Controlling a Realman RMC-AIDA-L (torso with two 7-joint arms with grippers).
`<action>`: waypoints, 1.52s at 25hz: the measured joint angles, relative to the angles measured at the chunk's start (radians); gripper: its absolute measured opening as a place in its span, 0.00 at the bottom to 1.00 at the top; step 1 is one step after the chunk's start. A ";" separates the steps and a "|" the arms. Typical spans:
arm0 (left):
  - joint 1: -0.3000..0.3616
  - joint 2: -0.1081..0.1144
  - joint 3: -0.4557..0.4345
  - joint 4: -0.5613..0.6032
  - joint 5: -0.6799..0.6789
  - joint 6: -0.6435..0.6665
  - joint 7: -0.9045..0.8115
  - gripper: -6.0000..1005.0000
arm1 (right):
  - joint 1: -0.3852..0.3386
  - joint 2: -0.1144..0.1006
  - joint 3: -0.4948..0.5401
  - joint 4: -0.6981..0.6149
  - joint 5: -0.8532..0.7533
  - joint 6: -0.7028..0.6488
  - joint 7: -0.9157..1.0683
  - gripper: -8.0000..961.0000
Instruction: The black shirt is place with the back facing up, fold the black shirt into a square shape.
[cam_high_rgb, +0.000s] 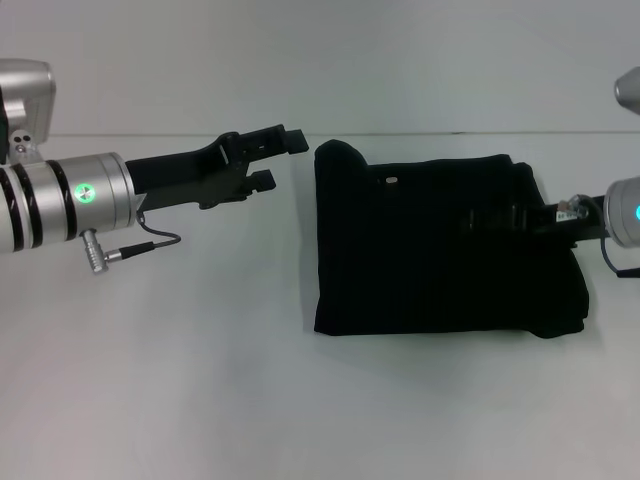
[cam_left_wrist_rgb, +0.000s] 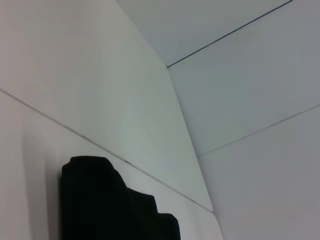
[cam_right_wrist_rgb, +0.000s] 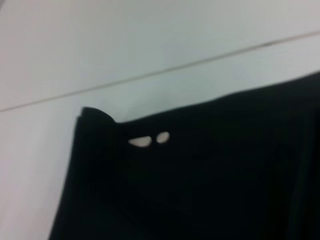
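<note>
The black shirt lies folded into a rough square on the white table, right of centre. A small white spot shows near its far edge. My left gripper is open and empty, held above the table just left of the shirt's far left corner. My right gripper reaches in from the right and lies low over the shirt's right half, black against black cloth. The right wrist view shows the shirt close up with two small white spots. A dark stepped shape in the left wrist view looks like the shirt's edge.
The white table ends at a far edge against a pale wall. A grey cable hangs from my left wrist.
</note>
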 joint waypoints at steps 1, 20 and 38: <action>0.000 0.000 0.000 0.000 0.000 0.000 0.000 0.89 | -0.002 0.000 0.000 0.003 -0.003 0.002 0.000 0.97; -0.005 -0.001 0.000 -0.013 -0.017 -0.012 0.000 0.89 | 0.007 0.036 -0.003 0.007 -0.004 0.042 -0.030 0.97; -0.002 -0.002 0.000 -0.013 -0.039 -0.015 0.000 0.89 | 0.004 0.025 -0.003 -0.007 -0.006 0.063 0.022 0.46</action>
